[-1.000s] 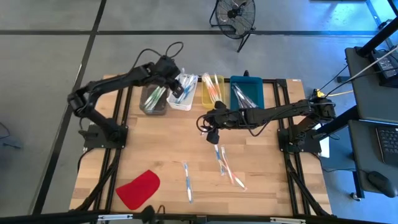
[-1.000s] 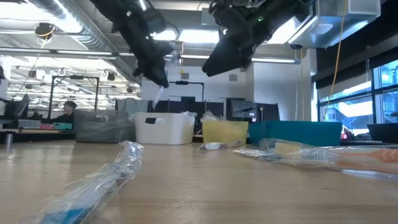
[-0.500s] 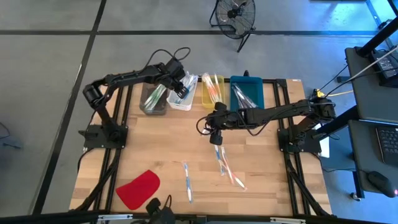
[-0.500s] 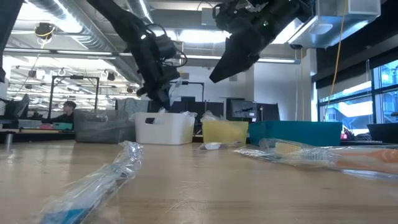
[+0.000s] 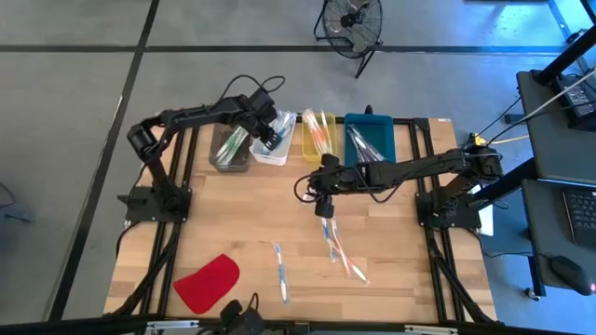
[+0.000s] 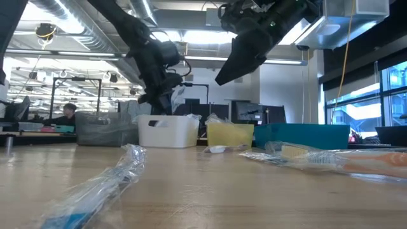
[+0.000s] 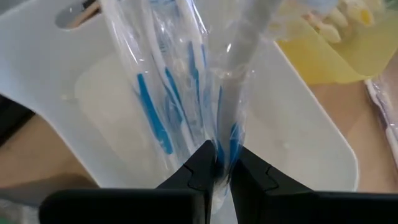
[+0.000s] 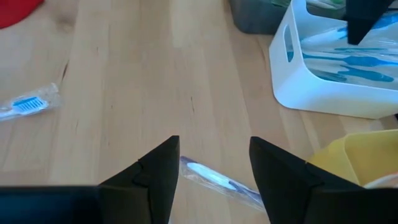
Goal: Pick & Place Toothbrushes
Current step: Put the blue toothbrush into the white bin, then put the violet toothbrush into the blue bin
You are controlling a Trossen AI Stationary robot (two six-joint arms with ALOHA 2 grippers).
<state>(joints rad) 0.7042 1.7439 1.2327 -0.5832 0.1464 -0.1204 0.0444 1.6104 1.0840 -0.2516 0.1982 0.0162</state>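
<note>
My left gripper (image 5: 268,133) hangs over the white bin (image 5: 276,149) at the far edge, shut on a clear-wrapped blue toothbrush (image 7: 231,106), over other blue toothbrushes (image 7: 152,115) lying there. My right gripper (image 5: 323,207) hovers open above mid-table. Its fingers (image 8: 155,171) stand over a wrapped toothbrush (image 8: 217,180) lying flat on the wood, without touching it. More wrapped toothbrushes (image 5: 280,270) (image 5: 349,265) lie toward the near edge. My left gripper pinches the toothbrush's clear wrapper (image 7: 222,142) between its two fingers, at the end nearest the gripper. The fingers (image 7: 198,171) slant steeply down from above. The toothbrush runs on from the fingers; whether its far end rests on the bottom of the white bin, I cannot tell.
A grey bin (image 5: 230,149), a yellow bin (image 5: 318,135) and a teal bin (image 5: 370,138) flank the white one along the far edge. A flat red piece (image 5: 207,284) lies near the front left corner. Bare wood spreads between the bins and the loose toothbrushes.
My left gripper has come down toward the white bin with the wrapped toothbrush, tipping more steeply downward, and is still moving. My right gripper has stayed in place, open.
</note>
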